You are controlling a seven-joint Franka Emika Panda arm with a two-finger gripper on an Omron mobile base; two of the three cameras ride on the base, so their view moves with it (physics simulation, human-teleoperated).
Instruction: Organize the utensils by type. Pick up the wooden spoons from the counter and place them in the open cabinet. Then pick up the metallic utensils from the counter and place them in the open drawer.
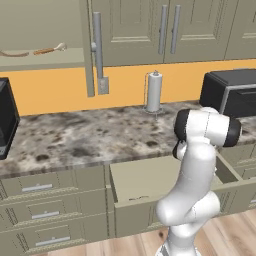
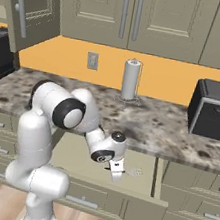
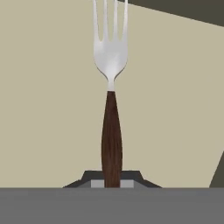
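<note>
While the open cabinet (image 1: 45, 57) at the far left of the left base view holds two wooden spoons on its shelf, a darker one (image 1: 12, 54) to the left and an orange-brown one with a pale bowl (image 1: 50, 49) just right of it, the table (image 1: 75, 135) below lies mottled grey and brown. Right of the cabinet's door hangs a wall outlet (image 1: 103, 85), and right of that a paper towel roll (image 1: 154, 92) stands upright at the back of the table. Further right sits a black appliance (image 1: 232, 90) against the orange wall.

Under the table's front edge the wide drawer (image 1: 145, 177) is pulled out, its beige floor showing. In the right base view the hand (image 2: 115, 174) hangs low over the right part of the drawer's floor, pointing down. The small pale thing (image 2: 134, 172) just right of the hand is the tines of the fork it holds.

From the hand view, the hand is closed on the fork (image 3: 111, 109), pinching the bottom end of its dark reddish-brown handle. The fork runs straight away from the fingers, silver tines farthest from them, over the plain beige drawer floor. Whether the tines touch the floor cannot be told.
</note>
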